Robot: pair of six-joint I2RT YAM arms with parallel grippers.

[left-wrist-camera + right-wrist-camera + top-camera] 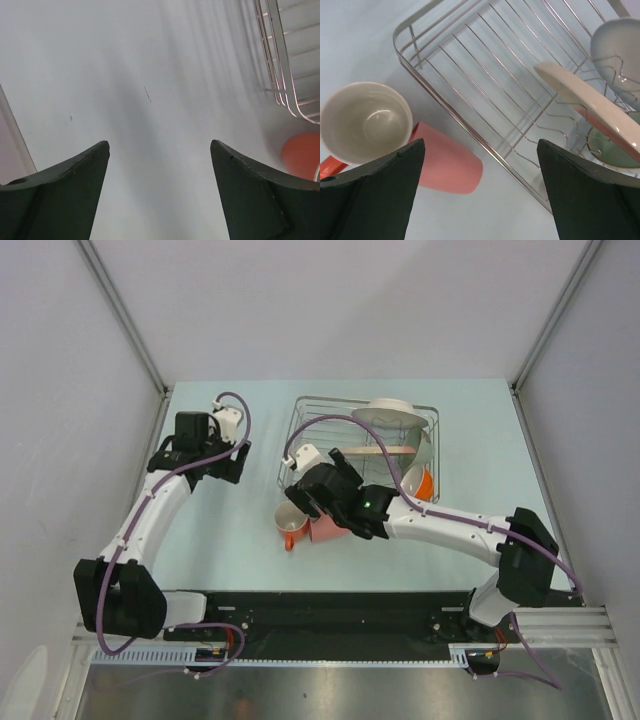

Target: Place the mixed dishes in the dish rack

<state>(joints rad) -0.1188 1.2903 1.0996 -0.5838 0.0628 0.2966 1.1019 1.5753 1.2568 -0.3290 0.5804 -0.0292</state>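
Note:
The dish rack (pixel 300 430) stands at the back middle of the table. A whitish plate (pixel 590 102), a pink plate (pixel 602 131) and a pale green bowl (pixel 615 150) stand in it, with an orange cup (pixel 426 485) at its near right. On the table just outside its near left corner stand the orange-handled mug (pixel 367 122) and, lying on its side, the pink tumbler (pixel 447 162). My right gripper (pixel 481 145) hangs open above the tumbler and the rack's rim (pixel 463 126). My left gripper (pixel 159 145) is open over bare table, left of the rack (pixel 280 65).
An orange blur (pixel 300 155) shows at the right edge of the left wrist view; which dish it is I cannot tell. Grey walls enclose the table on the left, back and right. The right arm (pixel 450 522) reaches across the near side of the rack.

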